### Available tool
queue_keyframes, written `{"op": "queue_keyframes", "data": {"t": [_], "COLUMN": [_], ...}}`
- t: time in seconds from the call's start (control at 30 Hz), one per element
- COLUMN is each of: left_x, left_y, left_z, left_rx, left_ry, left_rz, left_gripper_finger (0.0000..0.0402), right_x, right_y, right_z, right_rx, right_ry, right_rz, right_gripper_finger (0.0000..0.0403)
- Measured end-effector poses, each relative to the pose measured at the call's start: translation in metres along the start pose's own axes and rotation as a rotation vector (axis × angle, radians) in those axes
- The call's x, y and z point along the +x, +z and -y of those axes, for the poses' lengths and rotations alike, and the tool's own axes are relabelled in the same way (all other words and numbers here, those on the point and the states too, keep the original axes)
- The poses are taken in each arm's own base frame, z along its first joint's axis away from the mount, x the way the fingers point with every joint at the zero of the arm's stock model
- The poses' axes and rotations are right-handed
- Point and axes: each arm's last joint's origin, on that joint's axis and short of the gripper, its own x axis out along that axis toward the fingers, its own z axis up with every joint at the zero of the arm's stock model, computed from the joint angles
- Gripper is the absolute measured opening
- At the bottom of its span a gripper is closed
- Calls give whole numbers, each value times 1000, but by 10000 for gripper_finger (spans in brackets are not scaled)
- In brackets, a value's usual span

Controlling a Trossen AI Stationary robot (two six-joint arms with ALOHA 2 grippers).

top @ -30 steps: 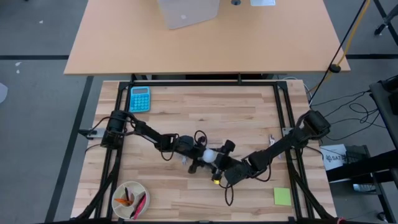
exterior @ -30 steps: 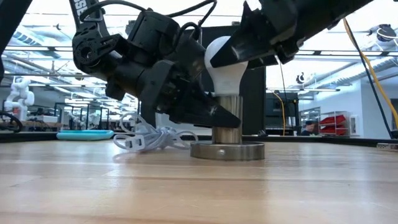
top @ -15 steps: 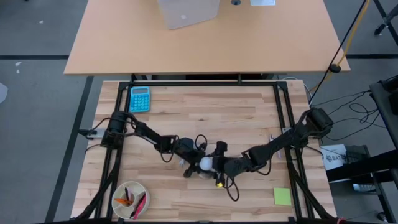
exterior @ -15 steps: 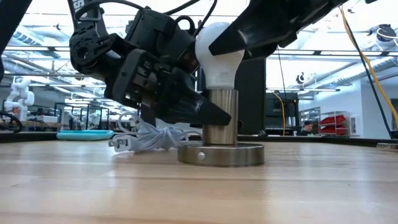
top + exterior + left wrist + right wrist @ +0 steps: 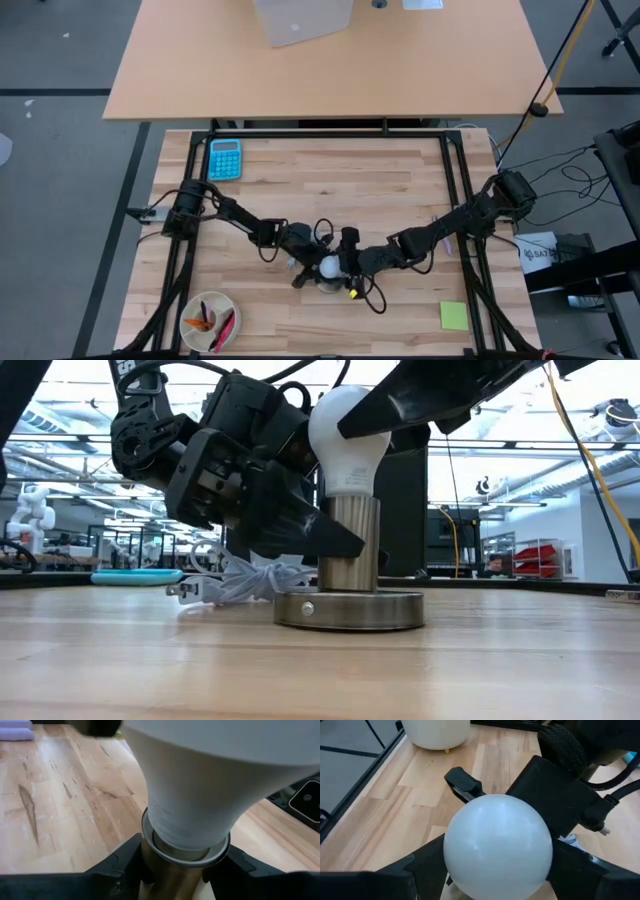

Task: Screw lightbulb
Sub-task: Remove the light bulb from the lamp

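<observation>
Lightbulb [image 5: 347, 435] upright in metal socket [image 5: 349, 565], left gripper [image 5: 305, 270] clamping socket stem from nine o'clock, right gripper [image 5: 343, 265] fingers straddling globe from three o'clock

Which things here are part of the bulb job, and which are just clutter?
In the job: lightbulb, metal socket base, left gripper on the socket stem, right gripper around the globe.

Lying about: calculator, bowl, green sticky note.

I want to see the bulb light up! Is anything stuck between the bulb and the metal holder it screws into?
Nothing visible is. The lightbulb already sits in the metal holder. The left gripper clamps the holder's stem, and the right gripper straddles the bulb's globe.
</observation>
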Motion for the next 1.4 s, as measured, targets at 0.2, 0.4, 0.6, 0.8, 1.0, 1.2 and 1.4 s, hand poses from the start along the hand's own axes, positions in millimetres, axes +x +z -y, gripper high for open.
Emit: {"op": "queue_keyframes", "data": {"t": [0.2, 0.4, 0.6, 0.8, 1.0, 1.2, 1.4], "left_x": [0, 0, -2, -4, -5, -5, -6], "left_y": [2, 1, 2, 3, -1, -2, -2], "left_z": [-2, -3, -8, -13, -16, -16, -18], "left_rx": [-44, -42, -48, -54, -68, -73, -95], "left_ry": [27, 55, 124, 207, 251, 260, 276], "left_rz": [8, 6, 10, 13, -14, -19, -18], "left_gripper_finger": [191, 203, 204, 205, 206, 206, 206], "right_x": [1, 1, -2, -8, -21, -32, -55], "right_y": [1, 1, 2, 5, 19, 21, 30], "right_z": [2, 1, 3, 6, 16, 18, 20], "right_rx": [88, 124, 134, 140, 148, 139, 165], "right_ry": [-28, -27, -89, -158, -376, -375, -346], "right_rz": [11, 10, 20, 26, 103, 90, 92], "right_gripper_finger": [311, 339, 342, 341, 341, 341, 341]}}
